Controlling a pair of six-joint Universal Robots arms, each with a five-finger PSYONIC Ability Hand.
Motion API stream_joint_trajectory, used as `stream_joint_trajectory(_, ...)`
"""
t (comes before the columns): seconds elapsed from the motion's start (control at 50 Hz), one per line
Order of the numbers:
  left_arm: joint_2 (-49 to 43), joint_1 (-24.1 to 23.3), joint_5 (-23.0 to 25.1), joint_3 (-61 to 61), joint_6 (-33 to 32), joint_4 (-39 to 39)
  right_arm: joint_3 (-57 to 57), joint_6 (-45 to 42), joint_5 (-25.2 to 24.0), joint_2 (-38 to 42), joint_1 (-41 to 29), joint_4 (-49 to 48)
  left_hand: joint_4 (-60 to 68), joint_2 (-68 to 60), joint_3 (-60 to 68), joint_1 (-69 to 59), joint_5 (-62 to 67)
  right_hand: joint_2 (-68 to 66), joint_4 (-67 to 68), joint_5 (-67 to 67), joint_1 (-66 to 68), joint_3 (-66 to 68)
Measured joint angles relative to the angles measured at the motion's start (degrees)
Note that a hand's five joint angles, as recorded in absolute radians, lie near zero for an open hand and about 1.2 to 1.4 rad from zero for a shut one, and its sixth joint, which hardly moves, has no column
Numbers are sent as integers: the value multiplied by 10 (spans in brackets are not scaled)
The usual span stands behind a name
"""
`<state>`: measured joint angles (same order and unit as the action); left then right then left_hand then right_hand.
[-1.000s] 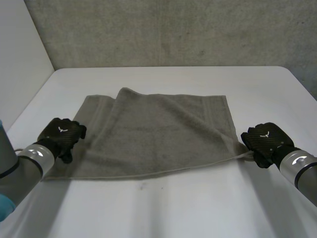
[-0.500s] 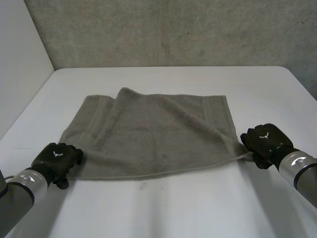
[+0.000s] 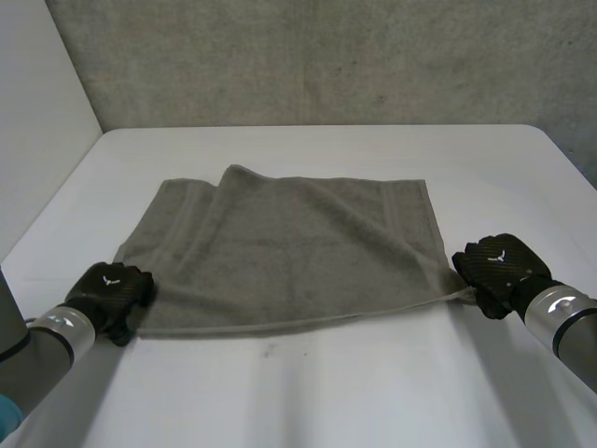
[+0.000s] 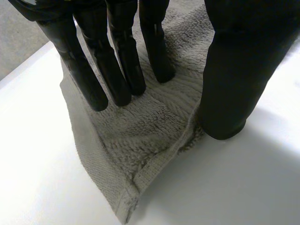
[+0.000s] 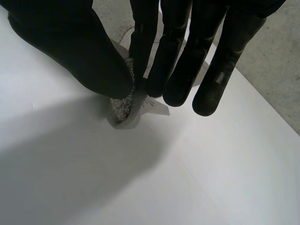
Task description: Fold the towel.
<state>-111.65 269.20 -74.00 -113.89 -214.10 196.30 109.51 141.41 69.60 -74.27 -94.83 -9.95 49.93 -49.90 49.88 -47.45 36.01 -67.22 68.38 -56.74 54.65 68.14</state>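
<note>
A grey towel (image 3: 289,252) lies spread on the white table (image 3: 308,392), with a fold at its far left. My left hand (image 3: 110,287) rests on the near left corner. In the left wrist view its straight fingers (image 4: 117,70) press down on the towel (image 4: 140,140). The thumb (image 4: 229,84) stands apart at the cloth's edge, where a small wrinkle has bunched up. My right hand (image 3: 499,266) is at the near right corner. There the thumb (image 5: 70,51) and a finger pinch the towel corner (image 5: 125,112), beside a small white label (image 5: 157,107).
A grey wall (image 3: 326,56) runs behind the table's far edge. Bare table lies in front of the towel and to both sides. The table's left edge (image 3: 56,196) passes close to my left arm.
My left hand has come down onto the towel's near left corner and its fingers have closed a little. The right hand has kept its pinch and its place.
</note>
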Motion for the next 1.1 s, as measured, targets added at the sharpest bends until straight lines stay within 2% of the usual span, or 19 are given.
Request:
stream_joint_trajectory(0.02, 0, 0, 0, 0, 0, 0, 0, 0, 0, 0, 0, 0, 0, 0, 0, 0, 0, 0, 0, 0, 0, 0)
stream_joint_trajectory(0.04, -2, 0, 0, 3, 0, 0, 0, 0, 0, 0, 0, 0, 67, -67, 67, -22, 28, 0, 0, 0, 0, 0)
stream_joint_trajectory(0.08, -3, 1, 0, 7, 0, 1, 0, 0, 0, 0, 0, 0, 111, -111, 110, -60, 43, 0, 0, 0, 0, 0)
stream_joint_trajectory(0.1, -2, 1, -1, 8, 0, 1, 0, 0, 0, 0, 0, 0, 136, -139, 136, -76, -8, 0, 0, 0, 0, 0)
stream_joint_trajectory(0.12, -2, 1, 0, 8, 1, 0, 0, 0, 0, 0, 1, 0, 145, -146, 145, -39, 24, 0, 0, 0, 0, 0)
stream_joint_trajectory(0.14, 1, 2, 0, 10, 1, 1, 0, 0, 0, 0, 1, 0, 168, -170, 167, -164, 217, 0, 0, 0, 0, 0)
stream_joint_trajectory(0.16, 2, 2, 0, 10, 1, 1, 0, 0, 0, 0, 1, 0, 175, -177, 175, -196, 220, 0, 0, 0, 0, 0)
stream_joint_trajectory(0.52, 61, 6, 2, -19, 2, -5, -4, -1, 2, -3, 1, 5, 197, -196, 196, -196, 230, 0, 0, 0, 0, 0)
stream_joint_trajectory(0.66, 120, 7, 0, -38, 1, -31, -22, -21, 3, -35, 3, 86, 198, -196, 196, -196, 230, 0, 0, 0, 0, 0)
stream_joint_trajectory(0.72, 155, 7, 0, -45, 0, -63, -31, -49, 0, -64, 8, 165, 198, -196, 196, -196, 230, 0, 0, 0, 0, 0)
stream_joint_trajectory(0.8, 211, 13, 1, -55, -11, -135, -35, -130, -1, -110, 37, 306, 198, -196, 196, -196, 230, 0, 0, 0, 0, 0)
stream_joint_trajectory(0.88, 235, 16, 1, -59, -28, -173, -33, -168, 2, -127, 52, 357, 198, -196, 197, -196, 230, 0, 0, 0, 0, 0)
stream_joint_trajectory(0.92, 261, 20, 2, -63, -64, -221, -28, -229, 4, -151, 78, 425, 198, -196, 197, -196, 230, 0, 0, 0, 0, 0)
stream_joint_trajectory(1.02, 278, 21, 8, -62, -116, -253, -34, -263, -6, -170, 103, 452, 198, -196, 198, -196, 230, 0, 0, -1, 0, 0)
stream_joint_trajectory(1.1, 268, 19, 17, -46, -143, -243, -52, -234, -21, -166, 114, 409, 198, -196, 198, -196, 231, 0, 0, -3, 0, 0)
